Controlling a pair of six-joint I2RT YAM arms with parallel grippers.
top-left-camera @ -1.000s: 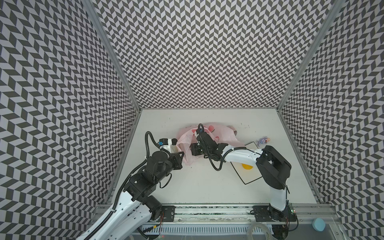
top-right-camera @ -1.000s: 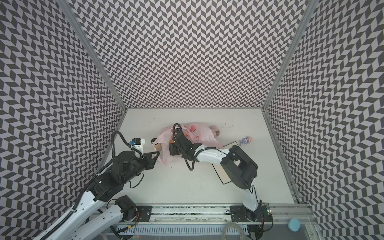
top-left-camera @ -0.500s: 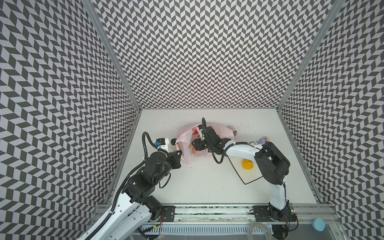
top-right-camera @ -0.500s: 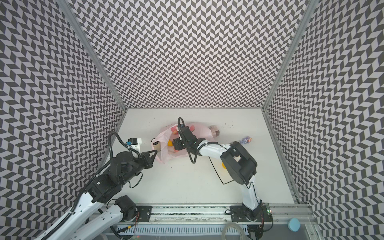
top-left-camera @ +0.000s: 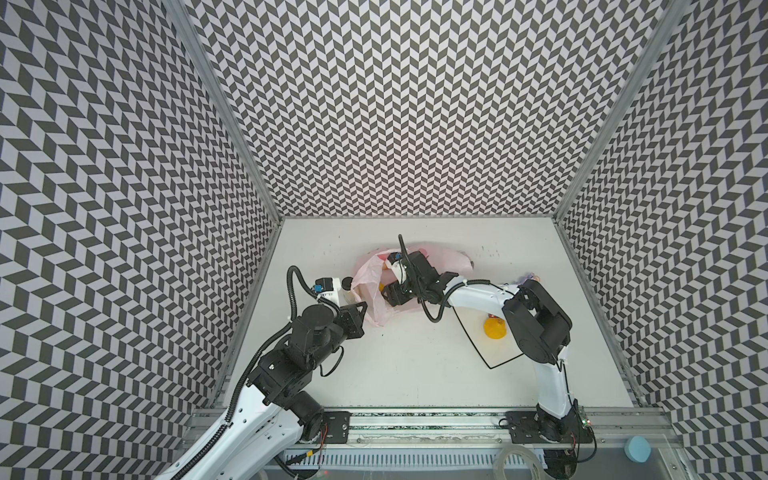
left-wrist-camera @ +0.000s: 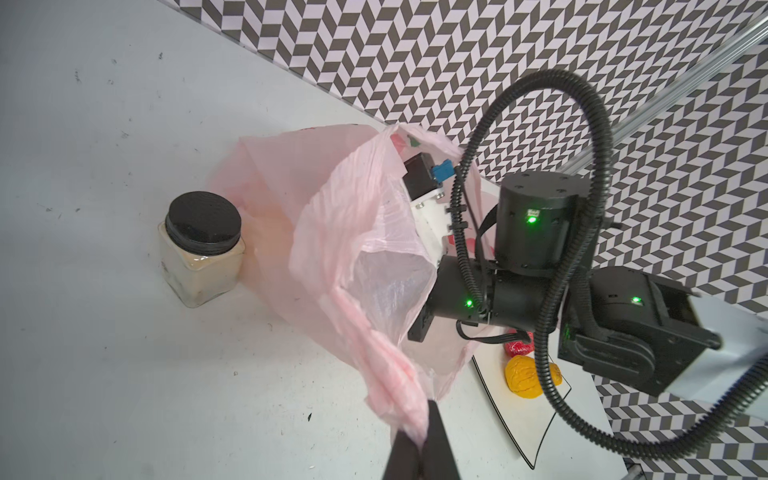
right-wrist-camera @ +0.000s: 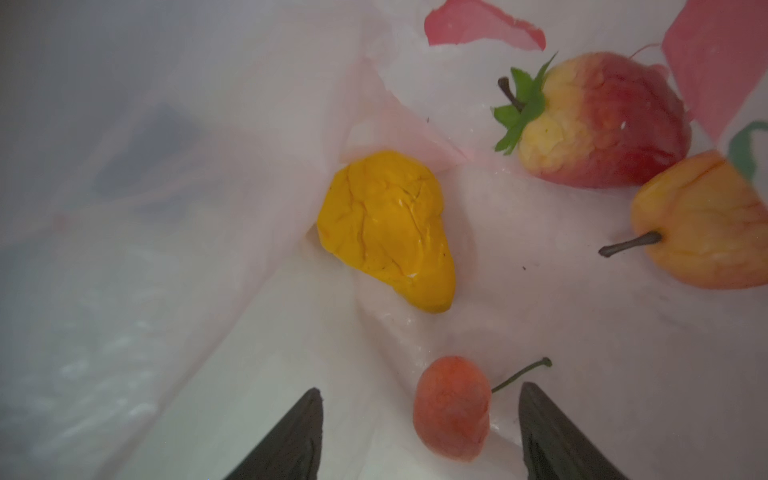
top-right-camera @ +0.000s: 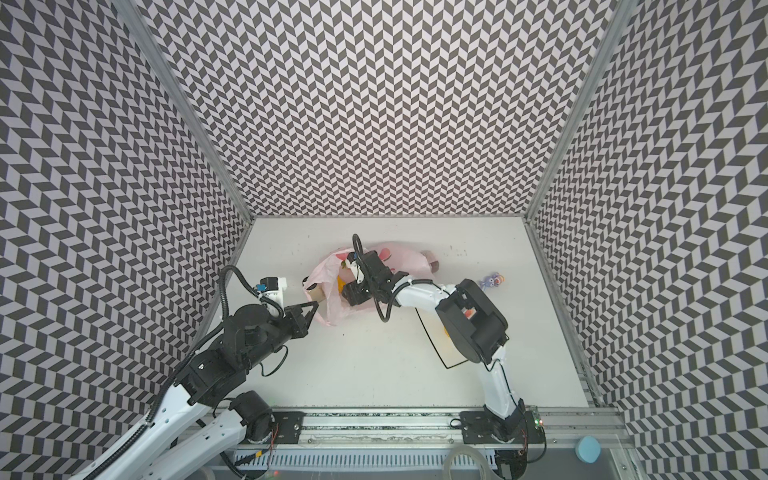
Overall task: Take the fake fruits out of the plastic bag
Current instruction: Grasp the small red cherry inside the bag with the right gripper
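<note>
1. Where it lies touching the jar (left-wrist-camera: 201, 249), the crinkly, translucent pink plastic bag (left-wrist-camera: 332, 232) has one gathered edge clamped in the left gripper (left-wrist-camera: 419, 449).
2. The right wrist view shows fake fruits (right-wrist-camera: 384, 228) inside; the right gripper (right-wrist-camera: 419, 390) has its jaws apart, perhaps straddling one.

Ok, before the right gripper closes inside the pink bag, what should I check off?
1. Bag held: left gripper shut on a handle of the plastic bag, mouth lifted open: ok.
2. Reach: right gripper inside the bag, jaws apart: ok.
3. Target: small orange-red fruit lies between the jaws: ok.
4. Bag film clear of the closing jaws: cannot tell.
5. Neighbours: lumpy yellow fruit, strawberry and stemmed orange fruit lie outside the jaws: ok.
6. Drop spot: white plate has bare room: ok.
</note>
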